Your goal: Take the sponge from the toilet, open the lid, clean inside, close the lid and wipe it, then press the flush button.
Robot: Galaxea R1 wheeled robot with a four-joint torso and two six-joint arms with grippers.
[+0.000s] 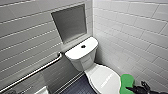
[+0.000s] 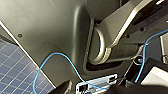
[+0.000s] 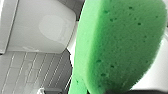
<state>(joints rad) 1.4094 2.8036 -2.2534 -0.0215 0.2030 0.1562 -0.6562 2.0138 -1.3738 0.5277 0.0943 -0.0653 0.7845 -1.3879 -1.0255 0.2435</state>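
Right gripper (image 1: 140, 89) comes in low at the near right corner of the head view, closed on the middle of the sponge (image 1: 127, 83), so the first step of the task looks done and the green pad is off the toilet and in hand. Sweeping from the left: a metal grab bar (image 1: 32, 73) slants along the tiled wall, a grey recessed niche (image 1: 70, 22) sits above, and below it stands the toilet (image 1: 81, 60) with its boxy tank against the wall. The flush button (image 1: 83, 46) is a small dark dot in the middle of the tank top, untouched and well apart from the gripper. Next comes the lid (image 1: 105, 78), lying flat and shut over the bowl, so wiping it is probably the step in hand. Just beside the lid's right edge the sponge stands roughly upright, one end raised above the gripper. In the right wrist view its pitted face (image 3: 120, 45) looms close to the camera, which fits a grip at the middle, leaving most of the pad free for wiping. The arm is held low and near the robot, wrist turned up.
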